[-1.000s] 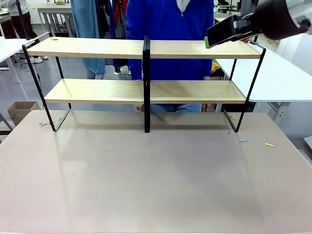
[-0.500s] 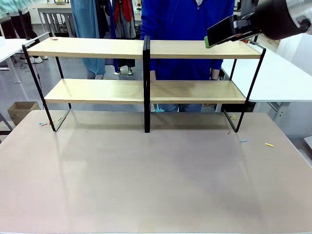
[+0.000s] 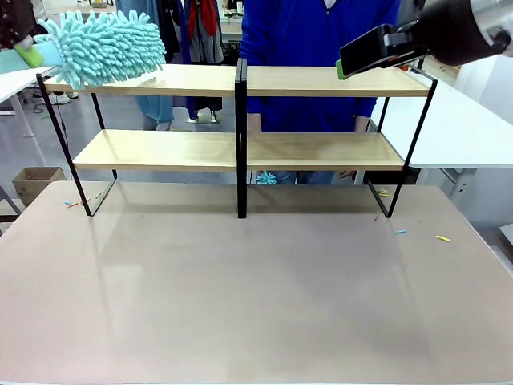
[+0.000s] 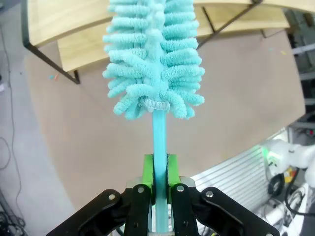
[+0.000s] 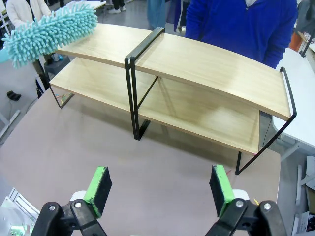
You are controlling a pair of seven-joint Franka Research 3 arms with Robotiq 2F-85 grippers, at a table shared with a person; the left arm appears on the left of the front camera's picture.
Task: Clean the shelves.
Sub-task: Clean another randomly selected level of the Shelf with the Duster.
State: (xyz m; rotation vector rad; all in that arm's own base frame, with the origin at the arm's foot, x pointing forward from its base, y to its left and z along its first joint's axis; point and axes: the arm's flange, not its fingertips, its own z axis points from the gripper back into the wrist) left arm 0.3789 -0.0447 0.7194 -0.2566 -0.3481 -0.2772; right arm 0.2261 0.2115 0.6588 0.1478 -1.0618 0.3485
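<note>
The shelves [image 3: 321, 151] stand across the far half of the brownish table, light-wood boards on a black frame with a central post. A fluffy teal duster [image 3: 100, 46] hovers over the left end of the upper left board. In the left wrist view my left gripper [image 4: 158, 164] is shut on the duster's thin teal handle, and the duster head [image 4: 155, 54] points toward the shelves [image 4: 64, 19]. My right gripper [image 3: 365, 52] hangs above the upper right board. In its own view the right gripper [image 5: 160, 189] is open and holds nothing, high over the table facing the shelves [image 5: 211, 69].
A person in a blue top [image 3: 321, 40] stands close behind the shelves. Small coloured scraps [image 3: 442, 238] lie on the table at the right, more at the left [image 3: 72, 203]. A white table [image 3: 457, 128] adjoins at the right; a cardboard box [image 3: 36, 183] sits on the floor at the left.
The duster has come in from the left and now hangs over the upper left board. The person behind has shifted to the right. The right arm has not moved.
</note>
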